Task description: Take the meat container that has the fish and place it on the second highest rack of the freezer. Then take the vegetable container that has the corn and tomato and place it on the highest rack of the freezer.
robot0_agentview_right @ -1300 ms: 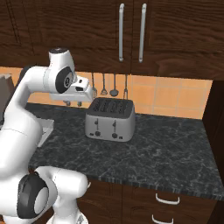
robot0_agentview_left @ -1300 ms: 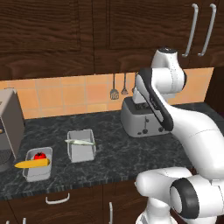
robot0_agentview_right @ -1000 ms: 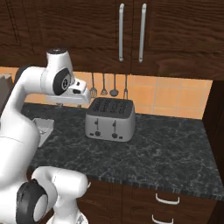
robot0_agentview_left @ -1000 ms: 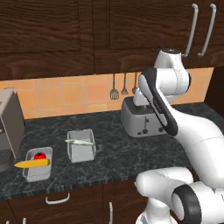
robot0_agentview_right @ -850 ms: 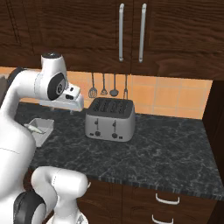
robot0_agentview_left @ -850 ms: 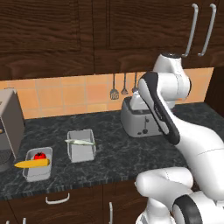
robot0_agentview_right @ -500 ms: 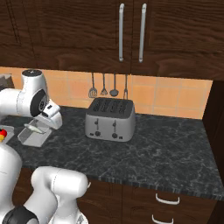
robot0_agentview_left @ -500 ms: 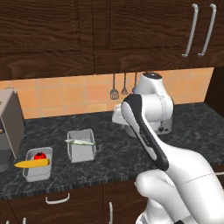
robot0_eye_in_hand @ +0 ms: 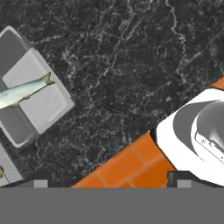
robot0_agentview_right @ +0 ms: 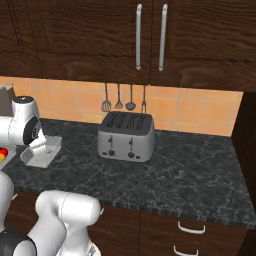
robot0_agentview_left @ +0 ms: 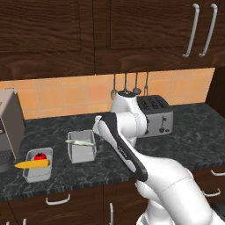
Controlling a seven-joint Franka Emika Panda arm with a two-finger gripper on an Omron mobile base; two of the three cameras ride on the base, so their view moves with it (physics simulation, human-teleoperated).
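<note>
From my remote station: the meat container (robot0_agentview_left: 81, 150) stands on the dark counter (robot0_agentview_left: 189, 132), with the fish (robot0_agentview_left: 80, 142) lying across its rim. Just to its left sits the vegetable container (robot0_agentview_left: 38, 164), holding the tomato (robot0_agentview_left: 40, 156) and the corn (robot0_agentview_left: 32, 164) (its tip overhangs the left edge). The arm bends over the counter beside the meat container, left of the toaster (robot0_agentview_left: 154, 116). The tool stands wide open. In the hand view the meat container appears at far left.
</note>
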